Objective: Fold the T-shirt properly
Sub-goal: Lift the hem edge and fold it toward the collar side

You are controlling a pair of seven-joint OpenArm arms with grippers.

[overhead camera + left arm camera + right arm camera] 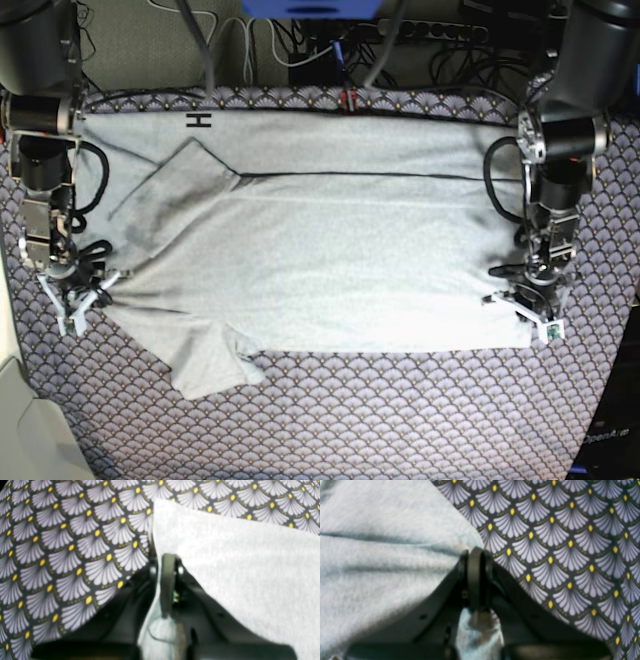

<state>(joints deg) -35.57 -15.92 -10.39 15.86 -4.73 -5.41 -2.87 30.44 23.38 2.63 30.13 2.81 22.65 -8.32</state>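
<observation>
Both grippers clenched on T-shirt | left gripper at 3 o'clock edge | right gripper at 9 o'clock edge

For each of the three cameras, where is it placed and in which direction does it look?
Left wrist: on the left arm, looking along its shut claw, which pinches the T-shirt edge over the patterned cloth.
Right wrist: on the right arm, looking along its shut claw, pinching the T-shirt.
Base: overhead, looking down; both arms show, at opposite ends of the T-shirt.
Shared: the T-shirt and the cloth appear in all three.
</observation>
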